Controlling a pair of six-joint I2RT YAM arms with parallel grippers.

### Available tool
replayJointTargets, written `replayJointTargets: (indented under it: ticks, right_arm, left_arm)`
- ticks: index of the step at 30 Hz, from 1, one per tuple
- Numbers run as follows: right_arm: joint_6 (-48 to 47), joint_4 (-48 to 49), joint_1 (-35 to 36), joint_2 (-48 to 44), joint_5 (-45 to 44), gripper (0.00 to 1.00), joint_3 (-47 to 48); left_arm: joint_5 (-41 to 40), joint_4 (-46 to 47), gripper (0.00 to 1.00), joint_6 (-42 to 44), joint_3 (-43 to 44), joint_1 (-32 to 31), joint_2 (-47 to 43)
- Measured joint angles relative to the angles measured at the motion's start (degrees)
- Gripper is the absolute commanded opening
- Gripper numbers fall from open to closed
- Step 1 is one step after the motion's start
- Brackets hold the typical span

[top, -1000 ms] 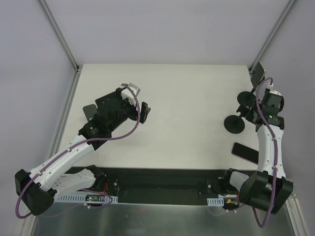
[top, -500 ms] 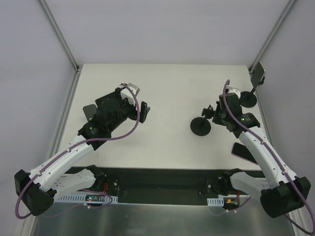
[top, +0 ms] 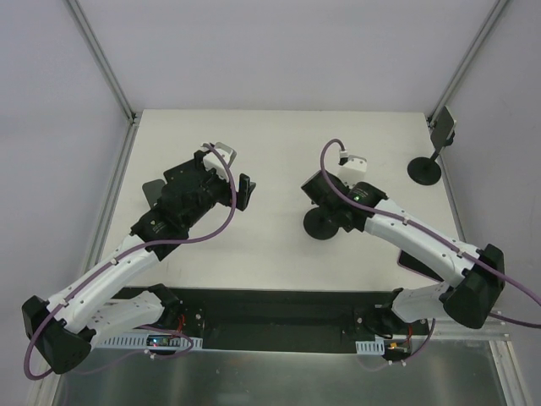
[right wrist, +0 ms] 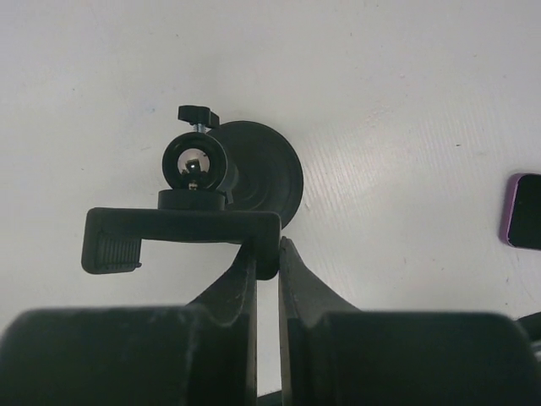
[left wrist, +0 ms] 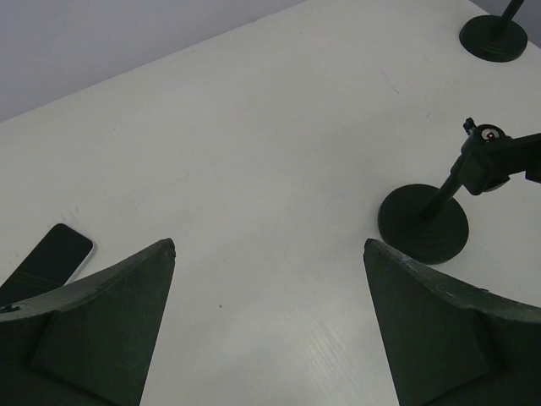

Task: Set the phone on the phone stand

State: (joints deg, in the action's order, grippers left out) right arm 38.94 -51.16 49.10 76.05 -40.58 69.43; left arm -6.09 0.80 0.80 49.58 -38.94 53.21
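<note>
**Right hand point(right wrist: 268, 250) pinched on the phone stand point(top: 324, 225); left hand point(left wrist: 269, 254) wide, phone point(left wrist: 49, 258) beside it**

Right hand: fingers pressed together on the lower edge of the clamp head point(right wrist: 182, 227), mid-table, a little right of centre. The disc base point(left wrist: 423, 227) is below it. I cannot tell whether the base rests on the table point(top: 279, 135) or hangs just clear.

Left hand: fingers spread wide with nothing between them, over the left half of the table. The phone lies flat at the left side, just left of my left wrist and well apart from the stand.

Handling, my reckoning:
- Phone: stiff, thin and glossy, so likely slippery, with no edge standing proud of the table. It has some weight for its size, and the glass face would not forgive a drop.
- Best hold on it: across the narrow width, pads on the two long edges near the middle, so it cannot swing. One edge may need tipping up first.
- Stand: light and top-heavy on a thin pole point(left wrist: 441, 196). Pinched at the head it could sway or tip, so it wants steadying while the phone goes in.

Also present: a second stand point(top: 424, 169) at the far right, and a purple-edged phone point(right wrist: 524, 222) near right, under my right forearm. I take the black one at left as mine.
</note>
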Motion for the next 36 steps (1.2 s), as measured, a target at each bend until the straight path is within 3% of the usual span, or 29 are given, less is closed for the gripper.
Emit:
replayJointTargets:
  ticks: [3, 4, 6, 7, 9, 10, 13, 15, 22, 30, 33, 35, 36]
  right_arm:
    - [2.60, -0.72, 2.10, 2.75, -2.40, 0.01, 2.16]
    - [3.19, -0.81, 2.75, 3.43, -2.86, 0.06, 2.75]
    - [3.91, -0.83, 3.65, 4.44, -3.26, 0.22, 3.82]
    - [3.98, -0.83, 4.09, 4.83, -3.30, 0.38, 4.31]
    - [3.76, -0.26, 4.66, 5.27, -3.39, 0.50, 4.96]
    - [3.21, 0.22, 4.85, 5.29, -3.32, 0.65, 5.33]
    - [2.05, 1.68, 5.18, 5.22, -3.08, 0.84, 5.92]
    - [1.05, 2.64, 5.25, 5.16, -2.93, 0.91, 5.95]
    - [-4.79, 4.85, 5.75, -0.44, -2.71, 0.94, 5.53]
    - [-10.38, 9.22, 3.82, -23.58, -7.30, 0.93, -4.02]
    - [-8.76, 8.96, -4.37, -31.30, -7.65, 0.92, -9.53]
    - [-6.67, 8.15, -14.88, -34.42, -5.64, 0.92, -13.33]
    - [-5.60, 7.69, -20.04, -35.41, -4.09, 0.97, -15.28]
  left_arm:
    - [-0.37, -0.07, 0.91, 0.00, 0.00, 0.00, -0.20]
    - [-0.48, -0.11, 0.91, 0.00, 0.00, 0.00, -0.26]
    - [-0.55, -0.20, 0.91, 0.02, 0.00, 0.00, -0.42]
    - [-0.55, -0.22, 0.91, 0.02, 0.00, 0.00, -0.46]
    - [-0.55, -0.28, 0.91, 0.02, 0.00, 0.00, -0.57]
    - [-0.55, -0.28, 0.91, 0.00, 0.00, 0.00, -0.63]
    - [-0.55, -0.26, 0.91, 0.00, 0.00, 0.00, -0.83]
    - [-0.55, -0.28, 0.91, 0.00, 0.00, 0.00, -0.83]
    - [-0.66, -0.28, 0.90, 0.00, 0.00, 0.02, -1.51]
    - [-0.61, -0.28, 0.90, 0.00, 0.00, 0.02, -1.62]
    - [-0.63, -0.28, 0.91, 0.00, 0.00, 0.02, -1.62]
    - [-0.61, -0.28, 0.91, 0.00, 0.00, 0.02, -1.57]
    - [-0.59, -0.31, 0.91, 0.00, 0.00, 0.02, -1.57]
